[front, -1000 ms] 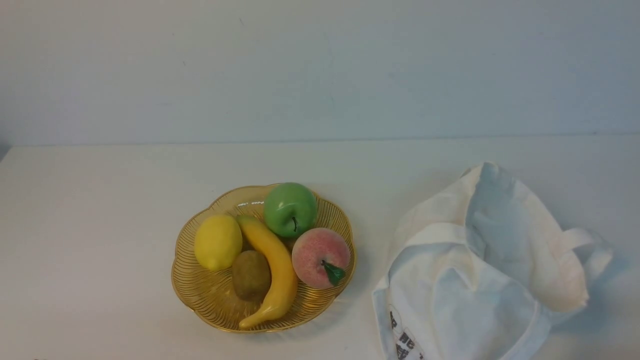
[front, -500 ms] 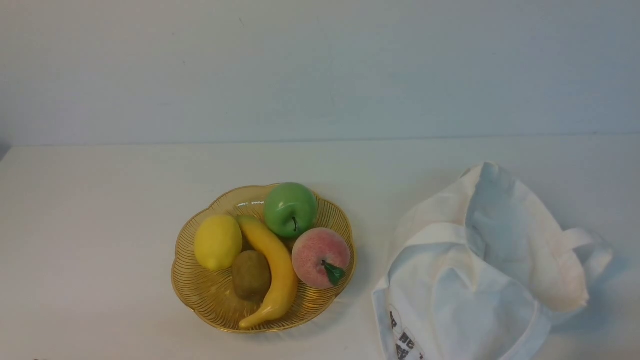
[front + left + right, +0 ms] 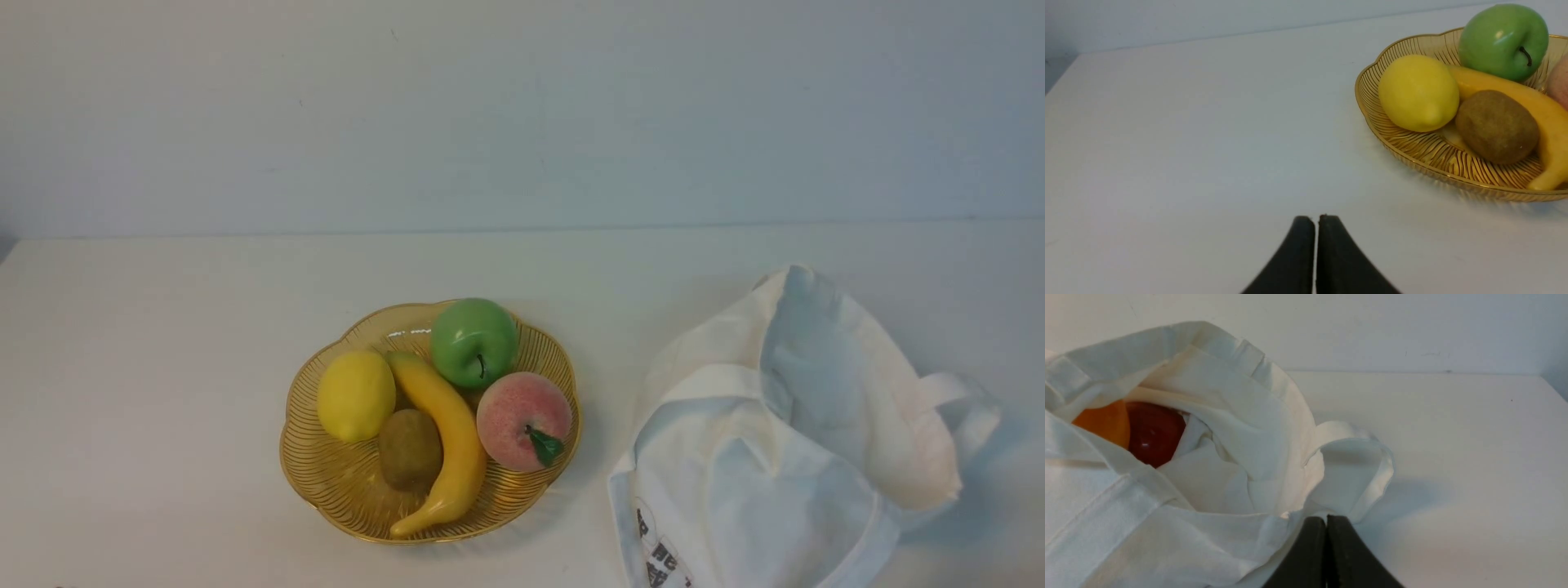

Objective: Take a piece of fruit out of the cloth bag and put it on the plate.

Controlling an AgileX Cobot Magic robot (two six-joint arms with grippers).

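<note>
The green apple (image 3: 473, 341) lies at the far side of the amber plate (image 3: 326, 490), and shows in the left wrist view (image 3: 1502, 41) too. The white cloth bag (image 3: 735, 490) lies slumped to the right of the plate, mouth open. In the right wrist view the bag (image 3: 1229, 416) holds an orange fruit (image 3: 1104, 422) and a dark red fruit (image 3: 1155, 433). My left gripper (image 3: 1316, 217) is shut and empty over bare table, short of the plate (image 3: 1412, 151). My right gripper (image 3: 1326, 517) is shut just before the bag's rim. Neither gripper shows in the front view.
The plate also holds a lemon (image 3: 356, 395), a banana (image 3: 449, 441), a kiwi (image 3: 410, 449) and a pink peach (image 3: 518, 416). A bag handle (image 3: 1355, 473) loops out beside my right gripper. A pale wall stands behind the white table (image 3: 163, 327).
</note>
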